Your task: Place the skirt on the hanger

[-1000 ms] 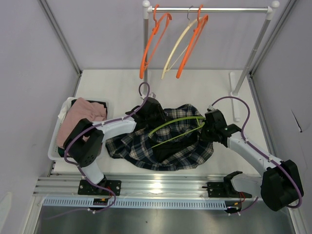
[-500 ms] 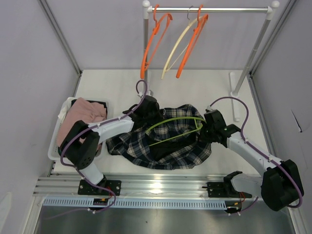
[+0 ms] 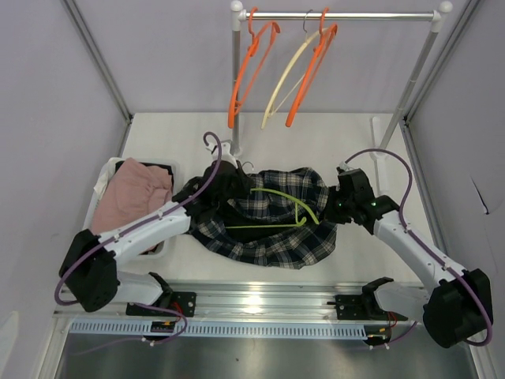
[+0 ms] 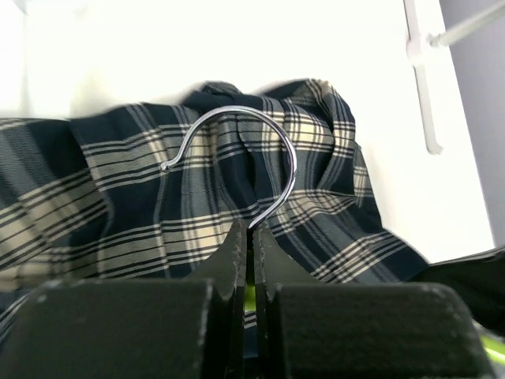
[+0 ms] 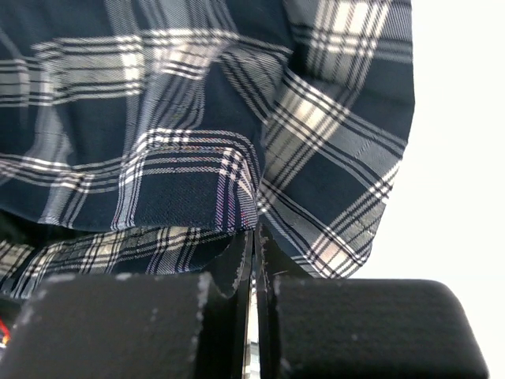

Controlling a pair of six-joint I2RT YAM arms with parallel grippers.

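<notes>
Four hangers [image 3: 276,194], one skirt [image 3: 276,245], one bin [image 3: 100,180]

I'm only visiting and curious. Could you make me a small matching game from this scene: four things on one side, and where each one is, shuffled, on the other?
Things
1. plaid skirt
2. green hanger
3. pink cloth
4. cream hanger

Places
A. hanging on the rail
B. in the white bin
C. hook pinched in the left claw
D. edge pinched in the right claw

Pairs: 1-D, 2-C, 3-B, 4-A
</notes>
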